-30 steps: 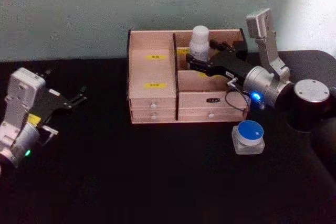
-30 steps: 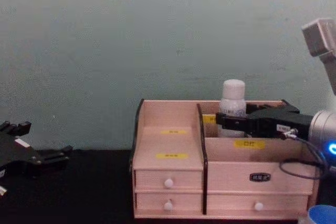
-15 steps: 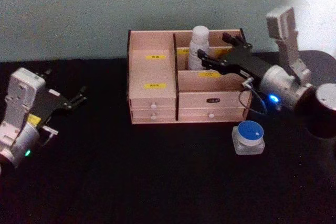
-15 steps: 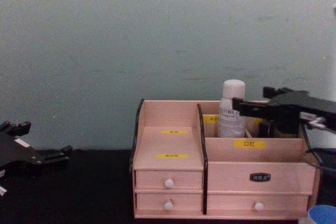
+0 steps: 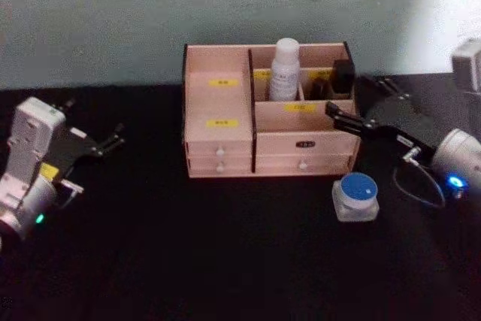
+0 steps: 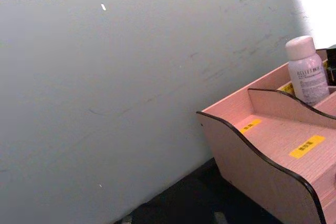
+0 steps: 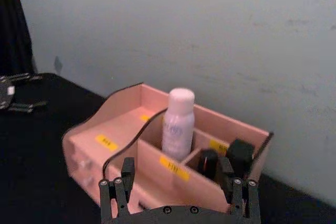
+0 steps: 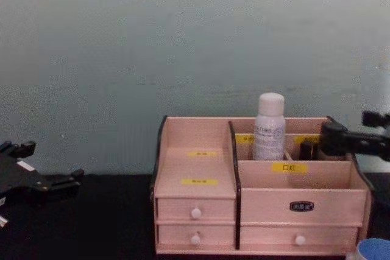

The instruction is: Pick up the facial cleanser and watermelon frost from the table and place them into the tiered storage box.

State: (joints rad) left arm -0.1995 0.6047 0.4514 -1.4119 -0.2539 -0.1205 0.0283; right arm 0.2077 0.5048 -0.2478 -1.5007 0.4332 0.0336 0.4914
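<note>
The facial cleanser (image 5: 285, 69), a tall white bottle, stands upright in a rear compartment of the tiered storage box (image 5: 218, 140); it also shows in the chest view (image 8: 269, 127) and both wrist views (image 7: 177, 124) (image 6: 306, 70). The watermelon frost (image 5: 355, 195), a squat blue-lidded jar, sits on the black table in front of the box's right end. My right gripper (image 5: 355, 97) (image 7: 177, 178) hangs open and empty just right of the box, above and behind the jar. My left gripper (image 5: 105, 142) rests open at the far left.
Small black bottles (image 5: 342, 77) stand in the box's rear right compartment beside the cleanser. A pale wall rises right behind the box (image 8: 201, 181). Black tabletop stretches between the left gripper (image 8: 42, 181) and the box.
My right gripper has drawn back to the right, out of the box. The cleanser stays standing in its compartment. The left arm is unmoved.
</note>
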